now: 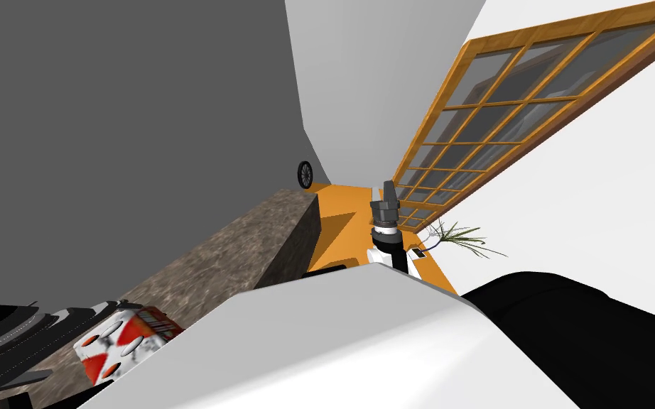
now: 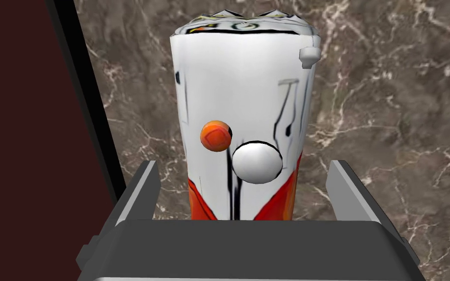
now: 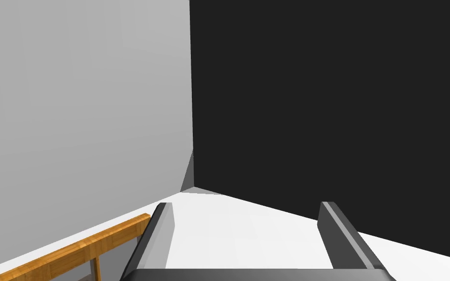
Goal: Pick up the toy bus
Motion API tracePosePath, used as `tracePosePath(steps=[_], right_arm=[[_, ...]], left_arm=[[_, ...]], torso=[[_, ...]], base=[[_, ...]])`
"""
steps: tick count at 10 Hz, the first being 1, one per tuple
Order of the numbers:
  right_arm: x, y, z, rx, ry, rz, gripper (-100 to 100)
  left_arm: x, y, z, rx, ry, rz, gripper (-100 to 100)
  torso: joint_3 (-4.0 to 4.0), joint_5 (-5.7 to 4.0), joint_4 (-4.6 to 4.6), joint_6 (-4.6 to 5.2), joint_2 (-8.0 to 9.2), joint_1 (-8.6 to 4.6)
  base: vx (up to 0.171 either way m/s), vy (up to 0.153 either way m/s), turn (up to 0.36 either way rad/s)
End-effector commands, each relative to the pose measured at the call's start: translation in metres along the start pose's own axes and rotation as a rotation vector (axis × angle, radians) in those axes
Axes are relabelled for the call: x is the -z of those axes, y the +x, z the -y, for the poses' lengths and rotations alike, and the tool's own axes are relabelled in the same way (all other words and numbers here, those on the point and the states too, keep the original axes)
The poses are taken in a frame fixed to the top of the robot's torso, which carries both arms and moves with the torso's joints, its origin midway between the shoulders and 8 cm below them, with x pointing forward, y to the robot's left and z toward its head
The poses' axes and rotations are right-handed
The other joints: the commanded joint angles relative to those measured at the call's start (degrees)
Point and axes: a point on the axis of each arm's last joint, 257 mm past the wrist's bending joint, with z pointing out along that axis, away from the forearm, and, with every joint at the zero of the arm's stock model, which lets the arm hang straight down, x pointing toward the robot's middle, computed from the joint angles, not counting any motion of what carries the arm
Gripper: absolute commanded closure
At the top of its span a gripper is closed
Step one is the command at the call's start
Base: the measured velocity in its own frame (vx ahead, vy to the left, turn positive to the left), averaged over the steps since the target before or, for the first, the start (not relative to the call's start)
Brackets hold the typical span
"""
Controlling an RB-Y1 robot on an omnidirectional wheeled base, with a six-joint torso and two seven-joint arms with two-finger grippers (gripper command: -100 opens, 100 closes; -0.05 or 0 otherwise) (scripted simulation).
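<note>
Reaches with the left arm to the near left, left gripper pointed downward. Holds its two light grey fingers spread wide and parallel, rising from the dark gripper body. Holds the right arm raised ahead, just right of centre, white forearm stretched toward the far side and ending in a dark wrist. Carries the right gripper opened too, fingers standing straight and well apart, level with each other.
</note>
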Motion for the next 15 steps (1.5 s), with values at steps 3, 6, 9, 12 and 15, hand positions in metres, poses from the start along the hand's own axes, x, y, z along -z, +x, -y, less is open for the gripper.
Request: tracePosePath(steps=[3, 6, 9, 12, 15], right_arm=[[0.0, 0.0, 0.0, 0.0, 0.0, 0.0, 0], [0.0, 0.0, 0.0, 0.0, 0.0, 0.0, 0], [0.0, 0.0, 0.0, 0.0, 0.0, 0.0, 0], [0.0, 0.0, 0.0, 0.0, 0.0, 0.0, 0], [0.0, 0.0, 0.0, 0.0, 0.0, 0.0, 0]], left_arm=[[-0.023, -0.002, -0.005, 0.006, -0.001, -0.002, -100], [-0.019, -0.003, -0.002, 0.004, -0.001, 0.0, 100], [-0.019, -0.003, -0.002, 0.004, -0.001, -0.001, 100], [0.0, 0.0, 0.0, 0.0, 0.0, 0.0, 100], [-0.002, 0.001, 0.0, 0.001, 0.0, 0.0, 0]], torso=[[0.02, 0.02, 0.0, 0.02, 0.05, 0.05], [0.02, 0.01, 0.01, -0.01, 0.04, 0.03], [0.01, 0.04, 0.0, 0.0, 0.02, 0.05], [-0.01, -0.01, 0.0, -0.03, -0.03, 0.0], [-0.02, -0.02, -0.01, 0.0, -0.03, -0.04]], base=[[-0.019, 0.01, -0.023], [-0.006, 0.003, -0.002], [0.0, 0.0, 0.0], [0.016, -0.01, 0.025], [0.008, -0.005, 0.006]])
